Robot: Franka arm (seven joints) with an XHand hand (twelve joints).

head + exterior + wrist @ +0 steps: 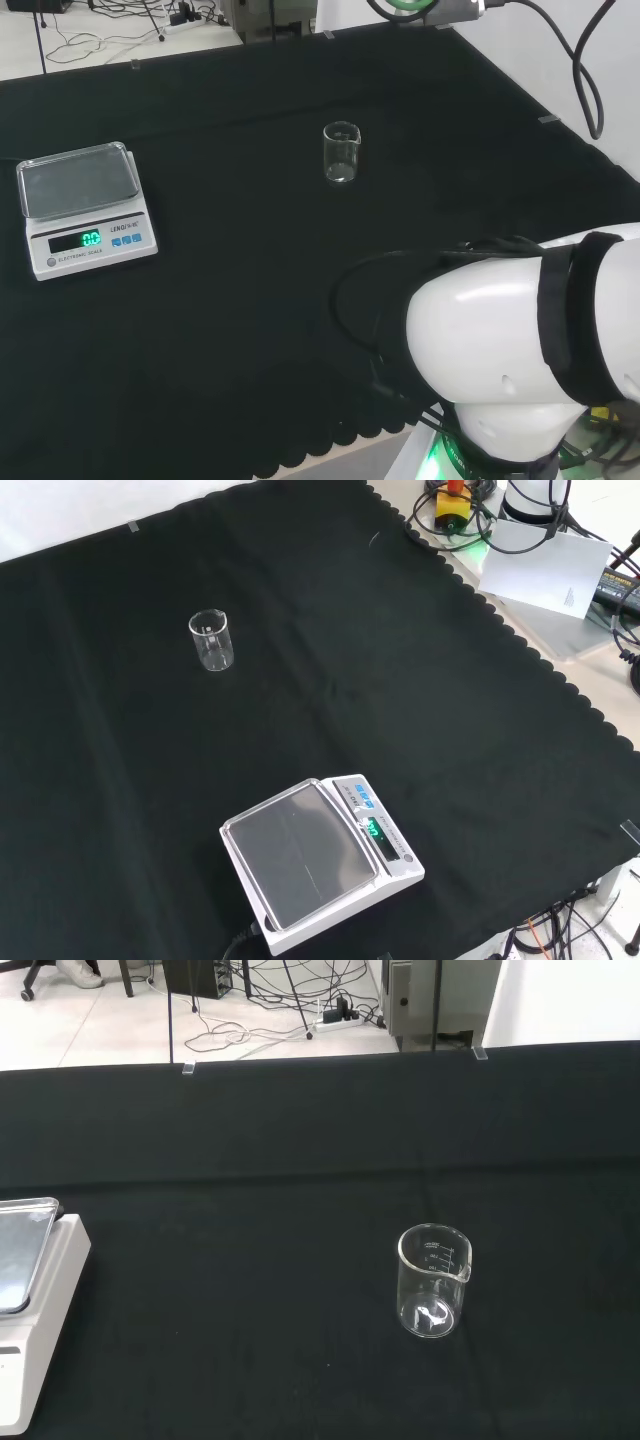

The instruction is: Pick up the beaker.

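Standing upright on the black cloth, the beaker [341, 152] is all by itself, well apart from the scale [85, 207] off to the left in the head view. Looks empty, spout rim up, long axis vertical. From the wrist view the beaker [433, 1281] sits ahead of the camera and lower down, so I'd guess the arm needs to reach forward and down toward it. Can't tell whether the hand's fingers are spread or curled.

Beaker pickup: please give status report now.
Hand: fingers not seen. Small clear glass beaker upright, alone on black cloth, seems empty. White electronic scale stands well apart; nothing near the beaker.
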